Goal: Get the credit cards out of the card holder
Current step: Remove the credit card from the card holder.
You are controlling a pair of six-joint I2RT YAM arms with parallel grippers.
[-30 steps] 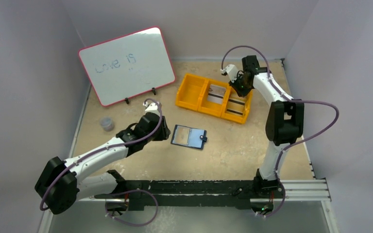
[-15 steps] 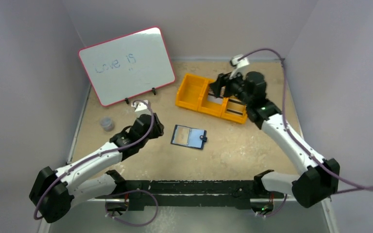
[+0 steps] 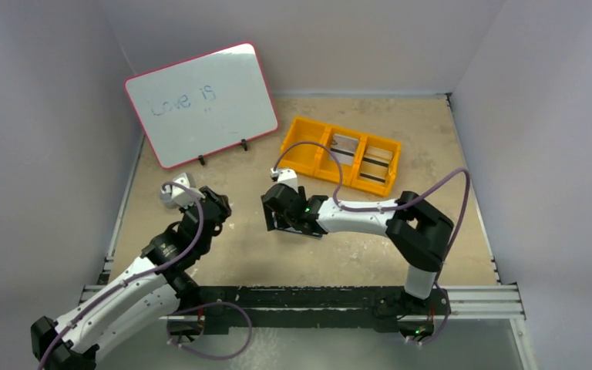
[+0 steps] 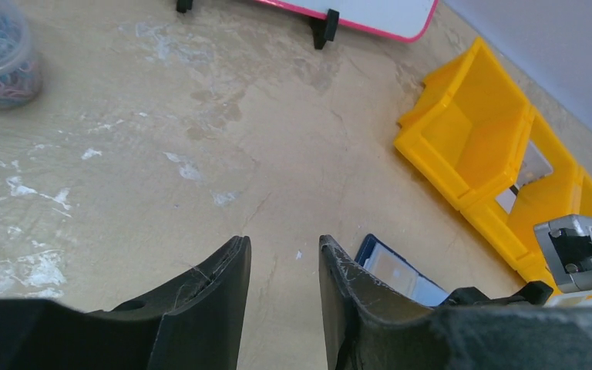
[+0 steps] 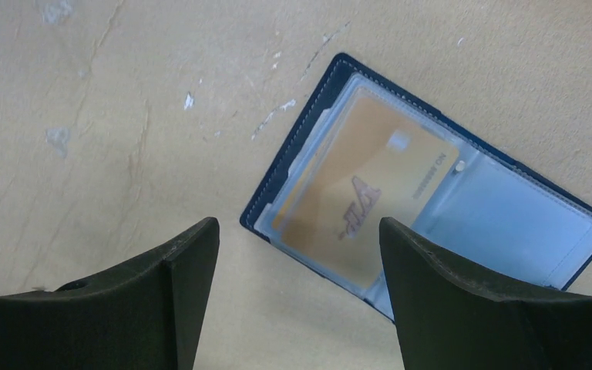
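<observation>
Below right jaws, pocketed card point(image 5: 362, 208) (overhead: unclear)

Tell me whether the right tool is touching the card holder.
Cannot tell. In the right wrist view the right tool stands open over the card holder, whose near edge runs behind one finger; no view shows contact or a gap.

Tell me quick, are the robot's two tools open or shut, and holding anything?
Left tool: open a little, empty.
Right tool: open wide, empty, over the card holder.
</observation>
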